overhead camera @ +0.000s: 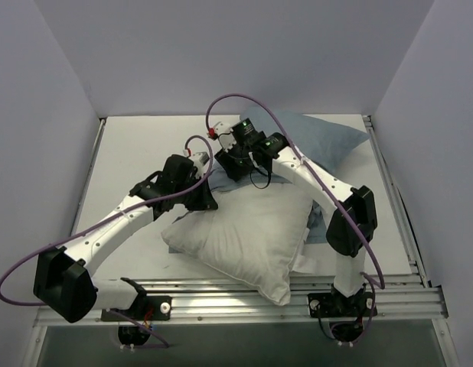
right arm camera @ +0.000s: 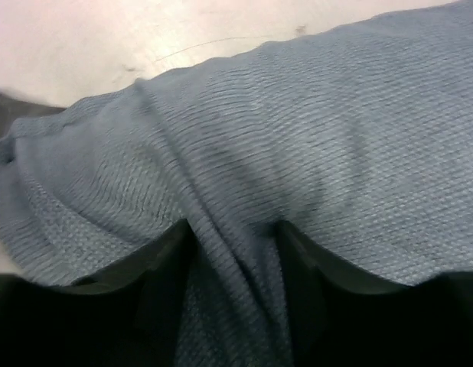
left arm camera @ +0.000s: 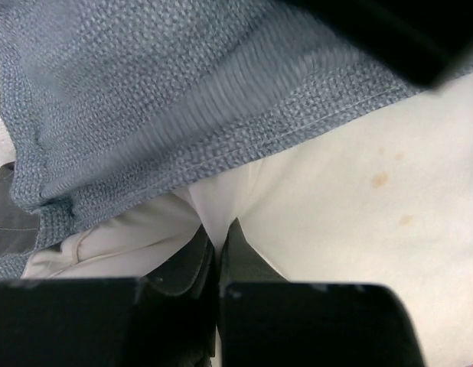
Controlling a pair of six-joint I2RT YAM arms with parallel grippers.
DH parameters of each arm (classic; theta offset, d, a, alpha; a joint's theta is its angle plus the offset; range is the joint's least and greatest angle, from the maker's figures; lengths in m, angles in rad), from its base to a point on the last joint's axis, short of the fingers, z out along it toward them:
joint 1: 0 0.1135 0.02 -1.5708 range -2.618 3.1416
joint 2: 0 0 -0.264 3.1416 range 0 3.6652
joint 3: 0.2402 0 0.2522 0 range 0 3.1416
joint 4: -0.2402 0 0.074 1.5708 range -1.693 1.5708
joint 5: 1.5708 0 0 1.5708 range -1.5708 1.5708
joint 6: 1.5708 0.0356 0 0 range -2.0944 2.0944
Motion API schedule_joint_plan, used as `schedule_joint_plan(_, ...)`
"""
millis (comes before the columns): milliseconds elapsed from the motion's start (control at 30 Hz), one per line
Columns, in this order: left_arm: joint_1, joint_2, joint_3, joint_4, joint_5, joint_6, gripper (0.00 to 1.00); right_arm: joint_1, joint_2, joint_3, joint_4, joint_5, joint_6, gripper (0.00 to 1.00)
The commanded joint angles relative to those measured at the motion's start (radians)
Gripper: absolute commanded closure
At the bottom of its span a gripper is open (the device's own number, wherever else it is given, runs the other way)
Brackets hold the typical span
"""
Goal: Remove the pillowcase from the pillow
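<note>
The white pillow (overhead camera: 252,237) lies plump in the middle of the table, its near corner toward the arm bases. The blue-grey pillowcase (overhead camera: 321,141) covers only its far end, at the back right. My left gripper (overhead camera: 207,197) sits at the pillow's far left edge. In the left wrist view this left gripper (left arm camera: 220,229) is shut on a pinched fold of the white pillow (left arm camera: 351,214), just below the pillowcase hem (left arm camera: 221,145). My right gripper (overhead camera: 236,164) presses down on the pillowcase (right arm camera: 313,130). Its jaws (right arm camera: 233,229) stand apart with a ridge of grey fabric bunched between them.
White walls close in the table on the left, back and right. A metal rail (overhead camera: 397,199) runs along the right side, and slatted rails (overhead camera: 221,302) cross the near edge by the arm bases. Purple cables (overhead camera: 298,138) loop over both arms.
</note>
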Motion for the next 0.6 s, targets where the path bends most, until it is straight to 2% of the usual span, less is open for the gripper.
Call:
schedule_joint_plan(0,-0.005,-0.046,0.006,-0.064,-0.015,0.008,0.98,-0.011,0.044,0.024,-0.031,0.278,-0.008,0.61)
schedule_joint_plan(33,-0.004,-0.057,0.011,-0.076,-0.032,0.021,0.98,-0.022,0.041,0.03,-0.013,0.315,-0.002,0.88)
schedule_joint_plan(67,-0.004,-0.077,0.016,-0.111,-0.041,0.028,0.98,-0.048,0.041,0.039,0.003,0.345,0.015,0.98)
schedule_joint_plan(167,-0.004,-0.126,0.033,-0.195,-0.078,0.05,0.98,-0.119,0.064,0.111,0.021,0.428,0.042,1.0)
schedule_joint_plan(333,-0.004,-0.241,0.059,-0.302,-0.118,0.061,0.98,-0.24,0.157,0.293,-0.04,0.636,0.105,1.0)
schedule_joint_plan(567,-0.004,-0.39,0.134,-0.464,-0.184,0.05,0.98,-0.433,0.257,0.487,-0.107,0.752,0.246,1.0)
